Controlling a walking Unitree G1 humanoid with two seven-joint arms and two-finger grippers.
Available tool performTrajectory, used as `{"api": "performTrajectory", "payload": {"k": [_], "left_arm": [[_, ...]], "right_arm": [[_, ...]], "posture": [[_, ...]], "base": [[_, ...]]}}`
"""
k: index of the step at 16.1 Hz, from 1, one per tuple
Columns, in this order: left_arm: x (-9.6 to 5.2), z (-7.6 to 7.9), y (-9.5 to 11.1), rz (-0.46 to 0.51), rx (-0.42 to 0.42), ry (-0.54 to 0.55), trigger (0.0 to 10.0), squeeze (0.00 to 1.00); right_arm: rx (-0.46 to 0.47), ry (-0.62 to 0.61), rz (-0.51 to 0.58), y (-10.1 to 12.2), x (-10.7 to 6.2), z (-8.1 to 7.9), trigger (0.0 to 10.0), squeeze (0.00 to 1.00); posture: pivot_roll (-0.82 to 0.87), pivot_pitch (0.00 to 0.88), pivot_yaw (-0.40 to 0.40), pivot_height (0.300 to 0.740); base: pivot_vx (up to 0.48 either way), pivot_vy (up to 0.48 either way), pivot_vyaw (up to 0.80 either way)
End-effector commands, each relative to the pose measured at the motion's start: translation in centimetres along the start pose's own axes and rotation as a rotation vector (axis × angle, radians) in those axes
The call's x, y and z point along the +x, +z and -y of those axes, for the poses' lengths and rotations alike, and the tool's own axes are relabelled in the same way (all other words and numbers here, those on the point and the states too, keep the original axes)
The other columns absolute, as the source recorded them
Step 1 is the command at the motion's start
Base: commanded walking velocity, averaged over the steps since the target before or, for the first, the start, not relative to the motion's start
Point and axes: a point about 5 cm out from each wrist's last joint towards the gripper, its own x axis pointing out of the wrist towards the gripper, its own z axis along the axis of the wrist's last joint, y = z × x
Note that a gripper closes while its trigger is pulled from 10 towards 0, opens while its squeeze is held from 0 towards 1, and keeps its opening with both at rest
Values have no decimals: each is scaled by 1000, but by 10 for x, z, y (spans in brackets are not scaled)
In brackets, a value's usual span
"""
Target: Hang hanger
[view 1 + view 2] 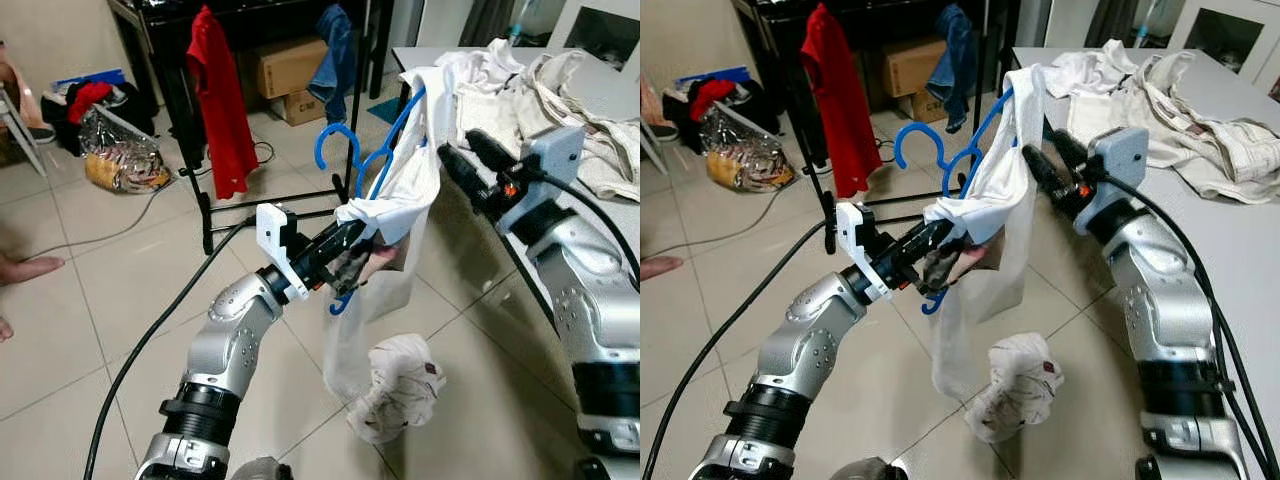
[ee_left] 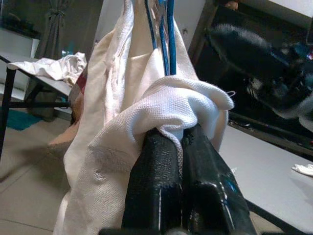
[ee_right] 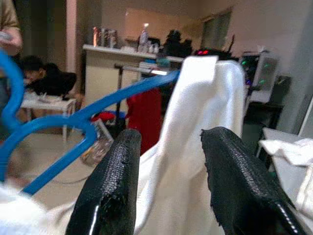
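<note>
Hangers (image 1: pixel 352 155), blue, draped with a white garment (image 1: pixel 400 200).
Left pincer (image 1: pixel 352 238) clamps the garment's fold; right pincer (image 1: pixel 455 150) gapes beside the garment, grasping nothing.

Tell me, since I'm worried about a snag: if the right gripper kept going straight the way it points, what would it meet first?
Most likely the white garment draped on the blue hanger. The right gripper has its fingers open and the cloth lies directly between and ahead of them; depth is unclear, but nothing else seems nearer.

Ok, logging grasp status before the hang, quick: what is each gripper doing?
Left gripper: shut on the white garment draped over the blue hanger.
Right gripper: open, its fingers either side of the white garment, not clamped.
</note>
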Motion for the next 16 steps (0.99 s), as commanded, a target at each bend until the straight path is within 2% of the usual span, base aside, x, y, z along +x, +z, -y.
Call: {"api": "performTrajectory", "payload": {"k": [1, 8, 16], "left_arm": [[2, 1, 4, 9, 21, -16, 10000, 0], [3, 2, 3, 8, 20, -19, 10000, 0], [3, 2, 3, 8, 20, -19, 10000, 0]], "right_arm": [[0, 22, -16, -1, 1, -5, 10000, 0], [11, -63, -47, -4, 11, -4, 10000, 0], [11, -63, -47, -4, 11, -4, 10000, 0]], "posture": [[9, 0, 48, 723], [10, 0, 46, 723], [10, 0, 46, 723]], "base": [[0, 0, 0], [0, 0, 0], [0, 0, 0]]}}
